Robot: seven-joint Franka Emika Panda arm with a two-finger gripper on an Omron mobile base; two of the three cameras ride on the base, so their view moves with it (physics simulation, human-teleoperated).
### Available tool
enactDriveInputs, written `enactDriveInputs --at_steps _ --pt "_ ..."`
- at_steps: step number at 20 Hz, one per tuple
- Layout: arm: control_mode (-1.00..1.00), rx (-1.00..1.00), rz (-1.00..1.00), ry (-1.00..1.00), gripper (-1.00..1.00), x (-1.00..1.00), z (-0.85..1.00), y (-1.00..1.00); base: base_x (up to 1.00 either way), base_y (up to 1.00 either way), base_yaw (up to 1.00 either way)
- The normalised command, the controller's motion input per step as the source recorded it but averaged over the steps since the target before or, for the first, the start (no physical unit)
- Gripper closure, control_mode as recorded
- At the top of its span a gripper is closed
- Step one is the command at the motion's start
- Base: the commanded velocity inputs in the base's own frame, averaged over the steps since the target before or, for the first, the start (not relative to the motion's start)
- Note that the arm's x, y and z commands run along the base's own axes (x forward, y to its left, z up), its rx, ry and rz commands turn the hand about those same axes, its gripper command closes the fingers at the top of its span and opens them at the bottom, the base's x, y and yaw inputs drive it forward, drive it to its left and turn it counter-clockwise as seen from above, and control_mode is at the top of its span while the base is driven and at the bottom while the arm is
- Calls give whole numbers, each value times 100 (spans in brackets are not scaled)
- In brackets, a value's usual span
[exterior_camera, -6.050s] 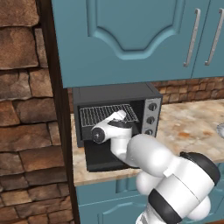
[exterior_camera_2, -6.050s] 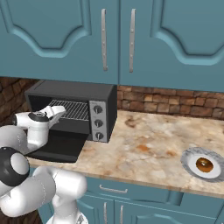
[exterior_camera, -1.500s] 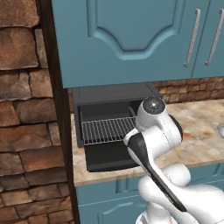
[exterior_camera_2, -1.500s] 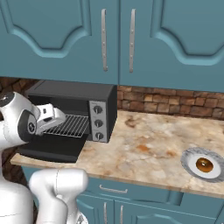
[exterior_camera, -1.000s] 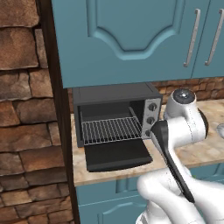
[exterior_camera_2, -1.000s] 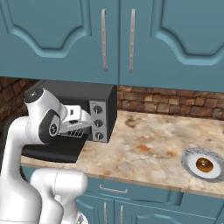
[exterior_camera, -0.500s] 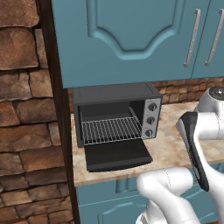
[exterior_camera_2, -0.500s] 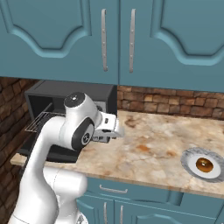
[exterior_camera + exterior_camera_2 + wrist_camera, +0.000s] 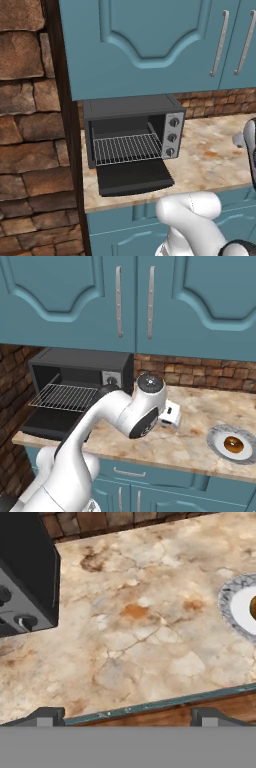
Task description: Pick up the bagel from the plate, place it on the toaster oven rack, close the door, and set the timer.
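white arm bent at the elbow, reaching rightward; tool [image 9: 171,415] pointing down, fingers spread wide, holding nothing

The mottled beige stone desk [image 9: 195,443] lies bare between the black boxy toaster oven [image 9: 80,373] and the pale grey round plate [image 9: 234,443], leaving open passage. The oven's dropped black glass door [image 9: 134,176] stops short of the desk's front edge.

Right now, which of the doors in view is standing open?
The toaster oven's black door, folded down flat onto the counter below the pulled-out rack. The teal cabinet doors above are all shut.
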Motion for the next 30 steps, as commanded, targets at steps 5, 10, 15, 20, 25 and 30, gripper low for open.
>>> enactDriveInputs --at_steps 5,10,15,20,25,30 --pt "-100 18 -11 10 -100 0 0 -81 0 0 0" --pt "-100 9 -8 4 -100 0 -4 -63 0 0 0" --pt "-100 3 -6 0 -100 0 -17 -42 0 0 0" --pt "-100 3 -7 0 -100 2 -30 -52 0 0 0" --pt "-100 9 -6 0 -100 8 -22 -61 0 0 0" --pt "-100 11 -7 0 -100 18 -9 -47 0 0 0"
